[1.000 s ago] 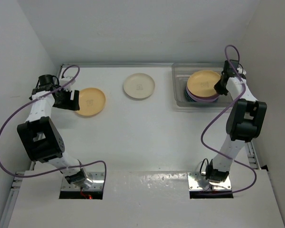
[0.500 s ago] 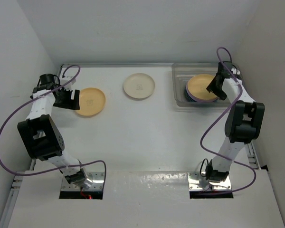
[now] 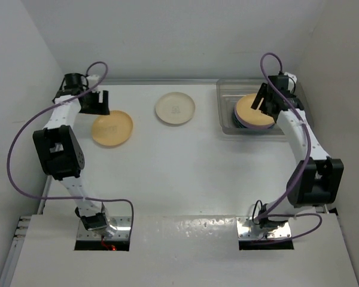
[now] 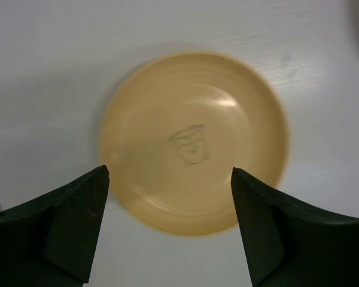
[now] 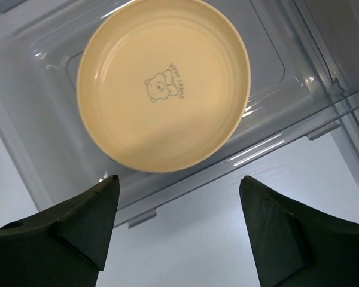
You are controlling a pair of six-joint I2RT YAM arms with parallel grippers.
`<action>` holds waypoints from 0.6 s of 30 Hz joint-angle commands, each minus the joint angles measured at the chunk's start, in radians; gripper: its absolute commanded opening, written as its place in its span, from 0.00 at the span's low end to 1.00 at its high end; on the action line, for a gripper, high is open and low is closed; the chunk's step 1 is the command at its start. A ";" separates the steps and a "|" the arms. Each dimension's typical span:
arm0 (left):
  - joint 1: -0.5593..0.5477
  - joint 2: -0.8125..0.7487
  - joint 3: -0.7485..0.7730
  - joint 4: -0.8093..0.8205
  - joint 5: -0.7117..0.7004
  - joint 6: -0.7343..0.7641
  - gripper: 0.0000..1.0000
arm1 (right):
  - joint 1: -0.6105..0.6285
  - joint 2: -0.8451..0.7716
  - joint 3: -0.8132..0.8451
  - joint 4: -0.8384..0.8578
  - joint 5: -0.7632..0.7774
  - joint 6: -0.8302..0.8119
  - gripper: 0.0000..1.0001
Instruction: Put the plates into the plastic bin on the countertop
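A yellow-orange plate (image 3: 112,128) (image 4: 194,140) lies on the white countertop (image 3: 185,167) at the left. My left gripper (image 3: 98,103) (image 4: 169,172) hovers open above it, holding nothing. A cream plate (image 3: 175,108) lies at the back centre. At the back right, the clear plastic bin (image 3: 226,89) (image 5: 42,137) holds a stack of plates topped by a yellow-orange one (image 3: 253,110) (image 5: 163,84), with lavender and darker rims (image 3: 242,124) showing beneath. My right gripper (image 3: 265,100) (image 5: 179,179) hangs open above the bin, not touching the stack.
White walls close in the countertop on the left, back and right. A thin metal edge (image 3: 149,82) runs along the back. The purple cables (image 3: 24,137) loop out beside both arms.
My right gripper opened, left the yellow-orange plate on the stack in the bin and rose away. My left arm swung toward the back, its gripper now at the far-left side of its plate.
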 commanded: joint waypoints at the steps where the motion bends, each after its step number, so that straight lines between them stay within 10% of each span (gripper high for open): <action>1: 0.142 0.049 -0.010 0.075 -0.119 -0.097 0.84 | 0.041 -0.084 -0.038 0.030 0.004 -0.053 0.80; 12: 0.175 0.196 -0.080 0.036 0.135 -0.025 0.78 | 0.196 -0.145 -0.032 0.061 -0.010 -0.089 0.80; 15: 0.175 0.213 -0.091 0.027 0.100 -0.025 0.57 | 0.228 -0.156 -0.031 0.055 0.015 -0.109 0.77; 18: 0.175 0.227 -0.091 -0.002 0.103 0.000 0.11 | 0.311 -0.161 -0.023 0.052 0.058 -0.180 0.74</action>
